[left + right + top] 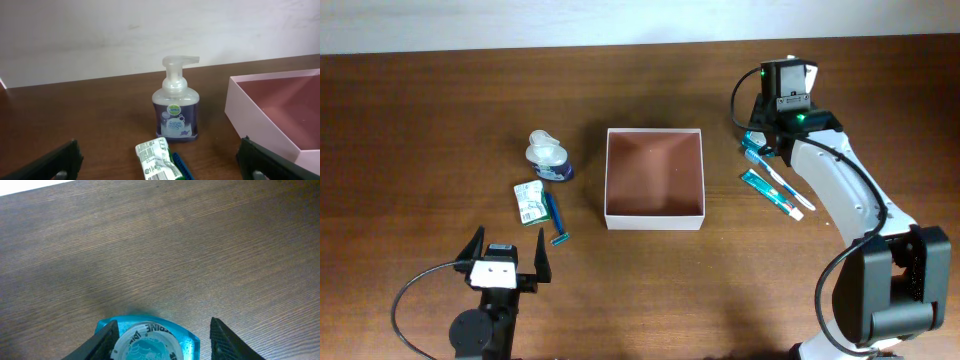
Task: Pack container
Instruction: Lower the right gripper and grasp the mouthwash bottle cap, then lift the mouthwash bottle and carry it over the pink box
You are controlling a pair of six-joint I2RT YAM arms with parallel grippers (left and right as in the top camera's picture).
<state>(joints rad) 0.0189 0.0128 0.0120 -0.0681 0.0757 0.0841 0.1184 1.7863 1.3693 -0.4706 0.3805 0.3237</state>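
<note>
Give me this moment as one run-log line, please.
container: empty | right gripper: open, fingers astride teal bottle | left gripper: open, holding nothing | soap pump: outside container

Pump bottle (549, 157) beside open-topped container (655, 221)

Container (655, 221) mid-table. Pump bottle (548, 157) to its left, with packet (529, 202) and razor (557, 222) side by side before the pump. Toothbrush (782, 180) and toothpaste (768, 192) right of container.

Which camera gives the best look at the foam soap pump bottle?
Left wrist: the soap bottle stands upright, centered, label facing the camera. Overhead shows it small, from above, left of the container. Right wrist does not show it.
</note>
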